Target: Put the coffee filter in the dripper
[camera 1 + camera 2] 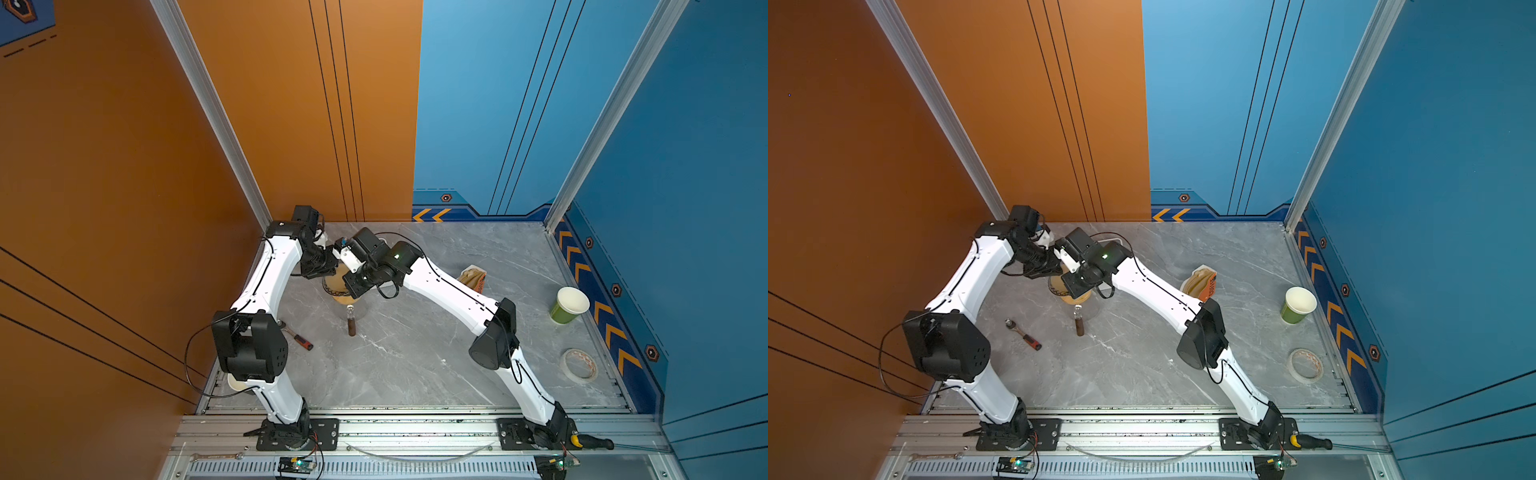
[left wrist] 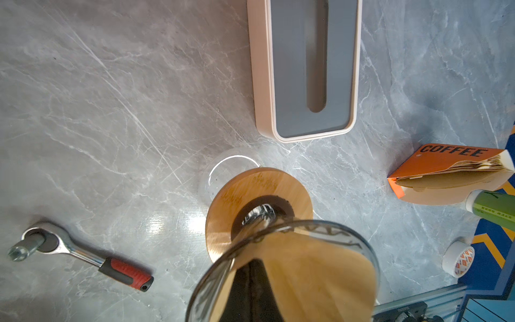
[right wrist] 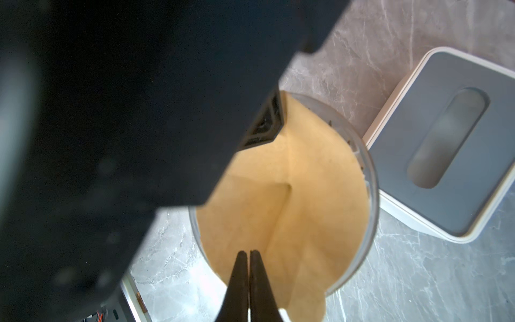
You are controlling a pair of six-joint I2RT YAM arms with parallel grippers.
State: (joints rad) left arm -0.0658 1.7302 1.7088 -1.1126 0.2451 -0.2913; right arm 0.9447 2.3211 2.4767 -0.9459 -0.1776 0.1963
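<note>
Seating the coffee filter [image 3: 306,195] in the dripper [image 3: 373,192]: both arms meet over the smoky funnel, which stands in the wooden ring [image 2: 245,189] atop the glass server [image 2: 220,172] toward the back of the marble worktop [image 2: 111,111]. The tan paper lies inside the cone and lines most of its wall. One crease runs down toward the bottom, and one edge appears to lap over the rim.

The right claw [image 3: 248,255] has its fingers pressed together, tips down in the paper; whether a fold is caught between them cannot be told. The left claw [image 2: 252,276] is likewise closed, its dark finger showing inside the dripper's mouth beside the paper; a grip on the rim cannot be confirmed.

The task looks nearly done. To finish well, the paper likely needs a gentle push toward the cone's point so it sits flush on the ribs, with the overhanging edge tucked in. Both claws should then draw straight up, so as not to drag the filter out or tip the funnel off its ring. The open box of spare filters [image 2: 446,167] lies well apart.
</note>
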